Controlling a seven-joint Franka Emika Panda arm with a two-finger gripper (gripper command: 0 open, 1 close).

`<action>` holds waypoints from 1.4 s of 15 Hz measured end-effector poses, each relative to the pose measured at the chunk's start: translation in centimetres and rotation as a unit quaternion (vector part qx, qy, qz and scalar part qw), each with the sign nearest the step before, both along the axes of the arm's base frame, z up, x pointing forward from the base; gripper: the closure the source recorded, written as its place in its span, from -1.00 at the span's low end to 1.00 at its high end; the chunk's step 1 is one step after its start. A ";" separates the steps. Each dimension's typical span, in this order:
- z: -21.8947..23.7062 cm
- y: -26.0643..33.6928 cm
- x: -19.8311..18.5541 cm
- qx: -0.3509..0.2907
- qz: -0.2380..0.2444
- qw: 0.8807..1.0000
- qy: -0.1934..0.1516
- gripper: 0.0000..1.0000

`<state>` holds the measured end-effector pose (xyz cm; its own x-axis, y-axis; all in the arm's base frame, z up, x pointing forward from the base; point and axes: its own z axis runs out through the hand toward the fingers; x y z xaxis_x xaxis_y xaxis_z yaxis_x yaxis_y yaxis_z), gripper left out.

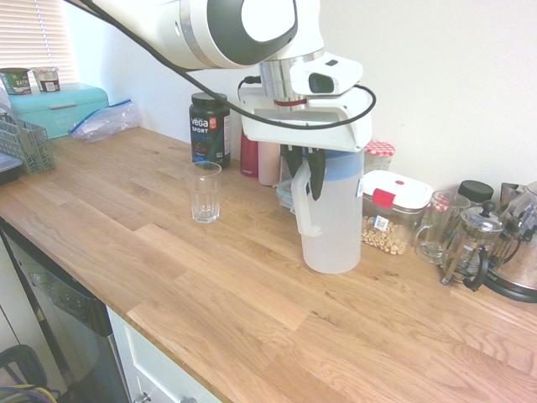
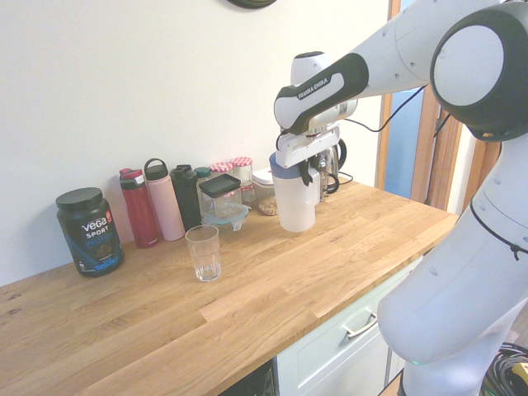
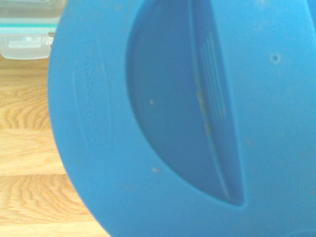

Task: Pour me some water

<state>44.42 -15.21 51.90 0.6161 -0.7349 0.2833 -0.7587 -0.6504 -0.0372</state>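
Glass [image 2: 204, 252] on the wooden countertop [image 2: 239, 289], near the black Vega Sport tub [image 2: 90, 232].

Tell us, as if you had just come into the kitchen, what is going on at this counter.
The white Franka arm has its gripper shut on the handle of a translucent pitcher with a blue lid. The pitcher is upright, close to the counter. Whether it has been lifted at all is hard to tell. The clear drinking glass stands upright apart from it, with no water visible in it. Nothing is being poured at this moment.
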 end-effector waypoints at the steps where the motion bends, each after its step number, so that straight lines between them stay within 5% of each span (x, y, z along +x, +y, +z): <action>1: -0.1 -0.1 0.0 0.002 -0.002 1.000 0.000 1.00; 12: -2.1 -1.1 0.5 0.040 -0.008 0.999 0.001 1.00; 13: -2.1 -1.3 0.4 0.041 -0.009 0.999 0.001 -1.00; 21: -3.2 -2.5 0.4 0.048 -0.013 0.999 0.007 -1.00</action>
<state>44.79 -17.75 48.67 0.6003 -0.7739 0.2018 -0.7759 -0.6247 -0.0880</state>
